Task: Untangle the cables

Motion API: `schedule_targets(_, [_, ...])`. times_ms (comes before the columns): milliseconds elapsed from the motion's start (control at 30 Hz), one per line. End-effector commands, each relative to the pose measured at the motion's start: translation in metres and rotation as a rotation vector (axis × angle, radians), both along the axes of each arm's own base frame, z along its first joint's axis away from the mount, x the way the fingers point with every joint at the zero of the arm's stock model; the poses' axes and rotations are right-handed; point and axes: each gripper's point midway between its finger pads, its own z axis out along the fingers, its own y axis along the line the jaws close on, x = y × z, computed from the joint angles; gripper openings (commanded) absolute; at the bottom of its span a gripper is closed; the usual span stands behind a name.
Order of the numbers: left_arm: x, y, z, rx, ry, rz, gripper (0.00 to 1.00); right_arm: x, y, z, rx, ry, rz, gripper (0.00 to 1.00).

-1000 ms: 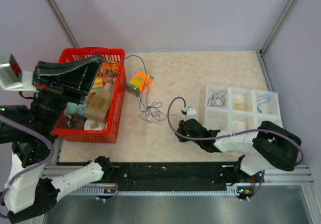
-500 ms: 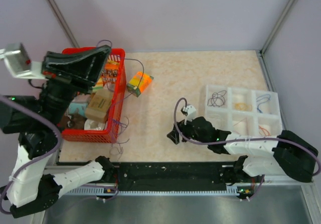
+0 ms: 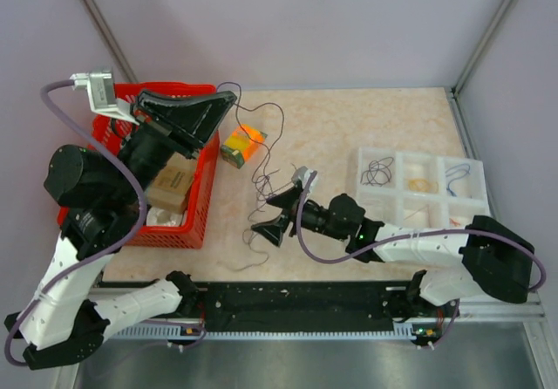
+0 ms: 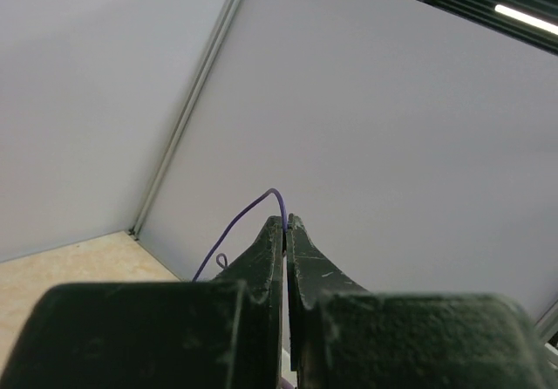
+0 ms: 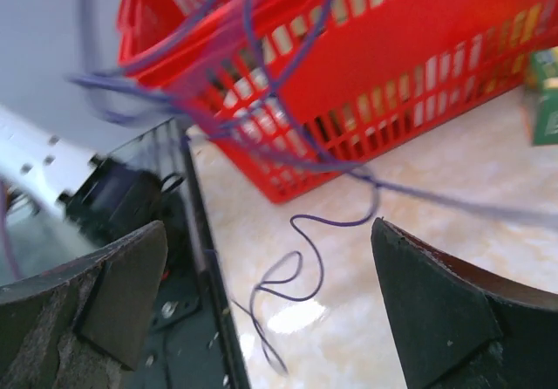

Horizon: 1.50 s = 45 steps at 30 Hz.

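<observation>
above the red basket (image 3: 202, 199), left gripper (image 3: 228, 99) clamps the purple cable (image 3: 266, 158); right gripper (image 3: 273, 214), spread wide beside the basket, must next catch the loops.

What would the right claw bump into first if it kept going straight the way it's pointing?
Most likely the purple cable, which hangs across the gap of the open right claw. Behind it stands the red basket. Depth is hard to judge from the blurred wrist view.

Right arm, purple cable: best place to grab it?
Probably the purple cable's lifted span between the left gripper pinching it and the table. Come from the right: that stretch hangs clear of the red basket, and the open right gripper faces it.
</observation>
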Motion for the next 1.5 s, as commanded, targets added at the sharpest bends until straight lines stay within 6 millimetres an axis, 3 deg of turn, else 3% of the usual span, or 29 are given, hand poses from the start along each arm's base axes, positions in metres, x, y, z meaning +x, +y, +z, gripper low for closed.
schedule_targets(0, [-0.021, 0.011, 0.021, -0.091, -0.049, -0.049, 0.00, 0.056, -0.002, 0.041, 0.076, -0.093, -0.335, 0.99])
schedule_targets(100, [-0.023, 0.010, 0.027, -0.087, -0.060, -0.064, 0.00, 0.078, -0.015, 0.029, 0.034, -0.060, -0.485, 0.99])
schedule_targets(300, [-0.028, 0.004, 0.030, -0.089, -0.069, -0.104, 0.00, 0.067, -0.001, 0.034, 0.071, -0.069, -0.390, 0.97])
schedule_targets(467, [-0.031, 0.005, 0.032, -0.078, -0.083, -0.105, 0.00, 0.068, 0.017, 0.043, 0.103, -0.022, -0.361, 0.83])
schedule_targets(533, [-0.033, 0.011, 0.037, -0.076, -0.095, -0.082, 0.00, 0.073, 0.023, 0.046, 0.122, 0.008, -0.375, 0.72])
schedule_targets(667, [-0.043, 0.021, 0.047, -0.096, -0.123, -0.078, 0.00, 0.084, 0.026, 0.037, 0.141, 0.057, -0.424, 0.32])
schedule_targets(733, [-0.048, 0.026, 0.052, -0.095, -0.141, -0.078, 0.00, 0.094, 0.021, 0.027, 0.153, 0.111, -0.479, 0.07])
schedule_targets(767, [-0.053, 0.029, 0.057, -0.090, -0.162, -0.071, 0.00, 0.099, 0.016, 0.018, 0.149, 0.146, -0.517, 0.00])
schedule_targets(900, [-0.066, 0.055, 0.075, -0.065, -0.231, 0.019, 0.00, 0.115, -0.015, -0.041, 0.021, 0.249, -0.661, 0.00])
schedule_targets(1033, [-0.077, 0.080, 0.084, -0.072, -0.279, 0.100, 0.00, 0.111, -0.048, -0.086, -0.057, 0.322, -0.691, 0.00])
schedule_targets(1200, [-0.071, 0.077, 0.076, -0.054, -0.266, 0.110, 0.00, 0.102, -0.082, -0.123, -0.165, 0.357, -0.741, 0.00])
schedule_targets(1300, [-0.070, 0.074, 0.077, -0.048, -0.267, 0.106, 0.00, 0.101, -0.093, -0.125, -0.183, 0.343, -0.758, 0.00])
schedule_targets(1467, [-0.068, 0.076, 0.072, -0.040, -0.257, 0.123, 0.00, 0.106, -0.093, -0.096, -0.187, 0.276, -0.736, 0.00])
